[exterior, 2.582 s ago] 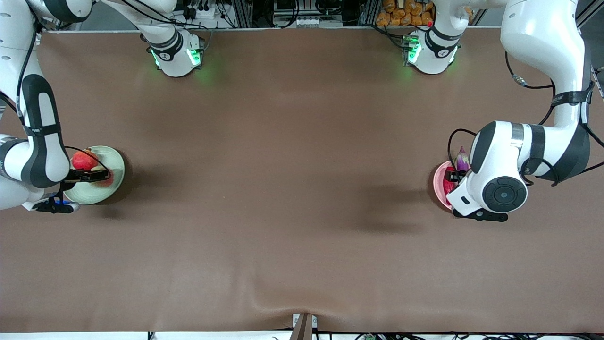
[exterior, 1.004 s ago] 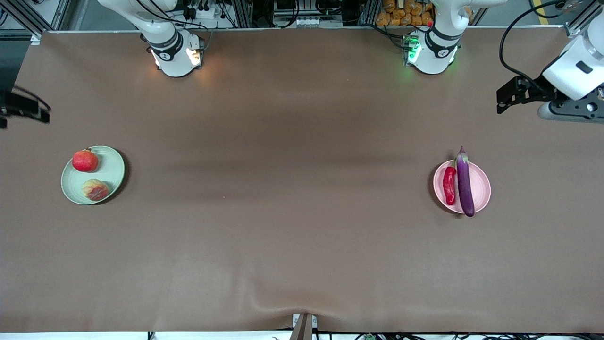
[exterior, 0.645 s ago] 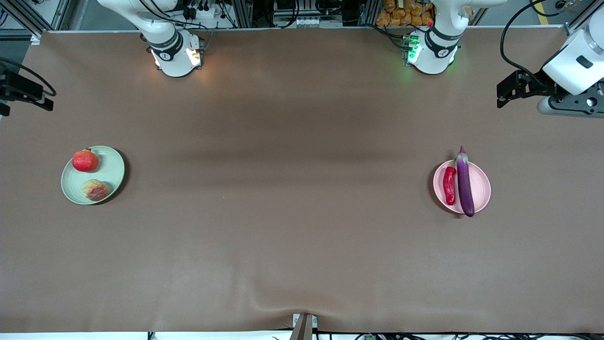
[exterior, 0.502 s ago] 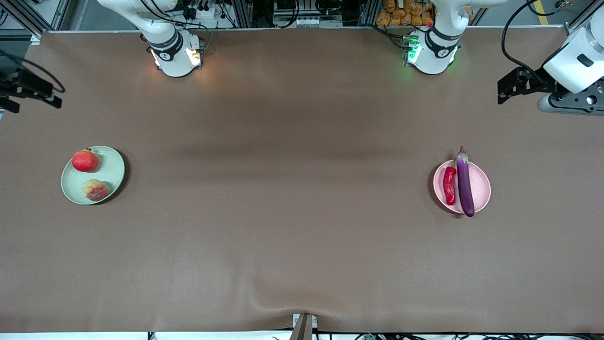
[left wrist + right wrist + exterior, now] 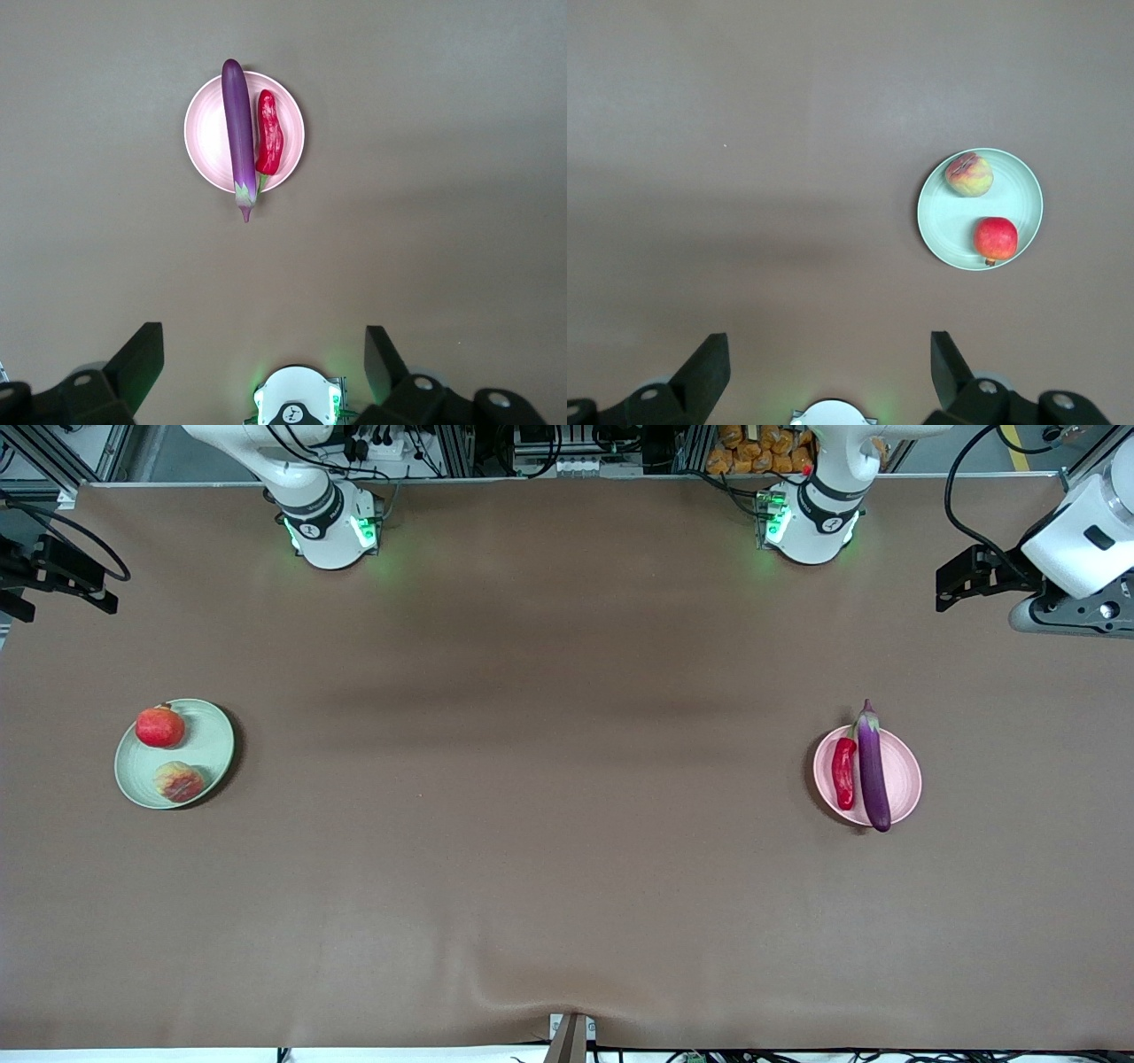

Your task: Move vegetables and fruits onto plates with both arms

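The long glossy purple eggplant [image 5: 873, 771] looks stiff and slippery, best gripped mid-length; it overhangs the matte pale pink round plate [image 5: 904, 779] beside the shiny red chili pepper [image 5: 843, 772], toward the left arm's end of the surface; the round red pomegranate [image 5: 159, 727] and blotchy peach [image 5: 179, 781], likely light and smooth, sit on the pale green plate [image 5: 217, 748]; left gripper [image 5: 264, 361] and right gripper [image 5: 830, 363] hang high, fingers apart, empty.

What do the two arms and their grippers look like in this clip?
Both arms are glossy white with black joint bands, and their bases glow green. The left gripper and right gripper are black with angular fingers, and loose black cables loop beside each one.
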### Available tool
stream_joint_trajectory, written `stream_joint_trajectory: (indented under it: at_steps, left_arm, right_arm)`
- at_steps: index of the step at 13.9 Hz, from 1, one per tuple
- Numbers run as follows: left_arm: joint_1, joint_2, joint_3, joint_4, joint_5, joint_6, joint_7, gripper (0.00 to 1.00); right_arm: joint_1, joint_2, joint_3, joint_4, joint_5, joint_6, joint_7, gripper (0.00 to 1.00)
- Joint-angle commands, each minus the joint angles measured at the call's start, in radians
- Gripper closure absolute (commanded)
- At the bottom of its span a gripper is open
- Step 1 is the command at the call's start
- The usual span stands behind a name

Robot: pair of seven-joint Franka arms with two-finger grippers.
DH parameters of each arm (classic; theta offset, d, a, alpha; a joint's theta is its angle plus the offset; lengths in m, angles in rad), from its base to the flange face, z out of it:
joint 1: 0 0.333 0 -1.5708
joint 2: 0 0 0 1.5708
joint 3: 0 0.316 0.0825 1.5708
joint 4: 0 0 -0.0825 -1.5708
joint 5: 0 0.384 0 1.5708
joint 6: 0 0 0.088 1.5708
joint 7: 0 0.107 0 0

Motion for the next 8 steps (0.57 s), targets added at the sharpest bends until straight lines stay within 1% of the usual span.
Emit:
stream_joint_trajectory:
  at_steps: [1,3,8]
  left_arm:
    - [0.003,0.007,0.002,0.028,-0.013,-0.025,-0.007,0.0]
    - [0.003,0.008,0.004,0.028,-0.013,-0.025,-0.006,0.0]
    - [0.003,0.008,0.004,0.028,-0.013,-0.025,-0.007,0.0]
  right_arm:
    - [0.019,-0.009,-0.004,0.007,-0.029,0.001,-0.051,0.0]
    - [0.019,-0.01,-0.013,0.007,-0.028,0.001,-0.052,0.0]
    - [0.014,-0.009,-0.013,0.004,-0.015,0.001,-0.045,0.0]
